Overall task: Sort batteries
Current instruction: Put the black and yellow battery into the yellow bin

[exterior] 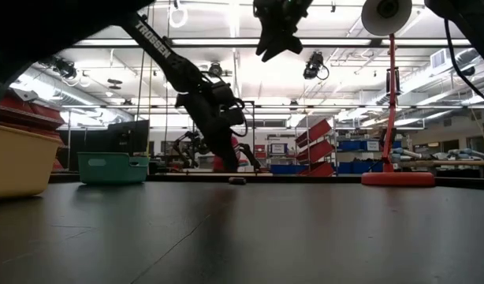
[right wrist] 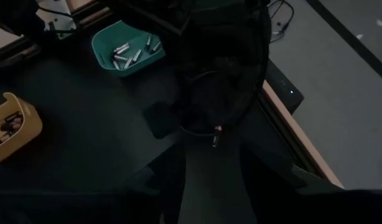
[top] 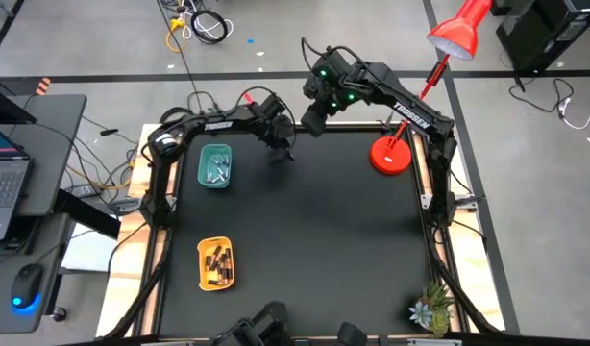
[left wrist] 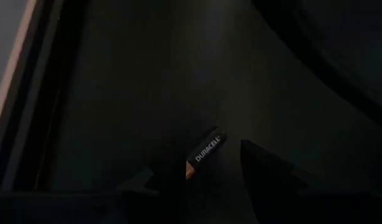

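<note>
From above, the left hand point(top: 282, 144) is low over the far part of the black desk point(top: 305, 240), likely because the one loose battery lies there; the right hand point(top: 312, 117) hangs higher just beyond it, seemingly waiting. The teal tray point(top: 215, 165) near the left arm holds whitish-silver batteries point(top: 216, 171), and the yellow tray point(top: 216, 262) nearer the front holds dark ones point(top: 218, 264), so the sorting looks nearly done. At desk level, the left hand point(exterior: 240, 162) reaches down close to a small dark battery point(exterior: 237, 181) lying flat on the desk, while the right hand point(exterior: 275, 31) is well up in the air; the teal tray point(exterior: 112, 168) and yellow tray point(exterior: 17, 160) stand apart at the side. The left wrist view shows its fingers point(left wrist: 265, 165) apart, with the battery point(left wrist: 203, 152), black with a copper end, lying between them, not yet gripped. The right wrist view looks down past its own parted, empty fingers point(right wrist: 265, 168) onto the left arm, the teal tray point(right wrist: 126, 50) with its silver cells and the yellow tray point(right wrist: 17, 127).
</note>
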Controlling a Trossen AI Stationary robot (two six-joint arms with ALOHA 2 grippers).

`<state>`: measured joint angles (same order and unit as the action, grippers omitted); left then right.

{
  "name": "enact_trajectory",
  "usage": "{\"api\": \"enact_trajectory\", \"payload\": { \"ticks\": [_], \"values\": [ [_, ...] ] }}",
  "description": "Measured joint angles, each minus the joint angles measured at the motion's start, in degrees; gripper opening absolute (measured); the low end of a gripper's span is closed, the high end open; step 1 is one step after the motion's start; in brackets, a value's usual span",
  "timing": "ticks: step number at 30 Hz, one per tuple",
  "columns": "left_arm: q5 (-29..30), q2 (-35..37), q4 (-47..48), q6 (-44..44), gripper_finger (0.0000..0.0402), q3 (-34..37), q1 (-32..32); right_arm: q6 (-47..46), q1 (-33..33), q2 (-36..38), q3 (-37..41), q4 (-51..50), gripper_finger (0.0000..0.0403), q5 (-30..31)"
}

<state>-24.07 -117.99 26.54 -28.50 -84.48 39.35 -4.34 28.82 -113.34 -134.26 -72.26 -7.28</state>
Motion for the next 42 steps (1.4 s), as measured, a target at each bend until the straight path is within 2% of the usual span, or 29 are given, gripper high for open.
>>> {"api": "enact_trajectory", "payload": {
  "ticks": [8,15,22,27,34,39,42],
  "values": [
    [-1.2,-2.2,-3.6,0.0,0.0158,0.0,0.1,-0.1,0.0,0.1,0.0,-0.3,0.0158,0.2],
    [-1.8,-3.8,-1.2,-0.1,0.0158,0.0,0.1,-0.2,0.0,0.1,0.0,-1.9,0.0158,0.2],
    [3.7,-3.9,0.4,0.0,0.0157,0.0,0.0,-0.2,0.0,0.1,0.0,-2.2,0.0158,0.2],
    [6.6,-3.9,2.8,0.5,0.0130,-0.1,-0.1,0.0,0.0,0.7,0.0,-2.4,0.0158,0.2],
    [8.2,-3.6,4.4,11.4,0.0117,-0.8,-0.1,-0.2,1.2,3.0,0.0,-2.3,0.0158,2.0],
    [8.0,-3.6,7.9,17.9,0.0118,-6.5,0.0,-0.2,2.1,3.6,0.0,-2.4,0.0158,3.3],
    [7.4,-3.5,14.2,22.9,0.0118,-9.6,-0.1,-0.1,2.2,3.5,0.0,-3.1,0.0158,3.4]
  ]
}}
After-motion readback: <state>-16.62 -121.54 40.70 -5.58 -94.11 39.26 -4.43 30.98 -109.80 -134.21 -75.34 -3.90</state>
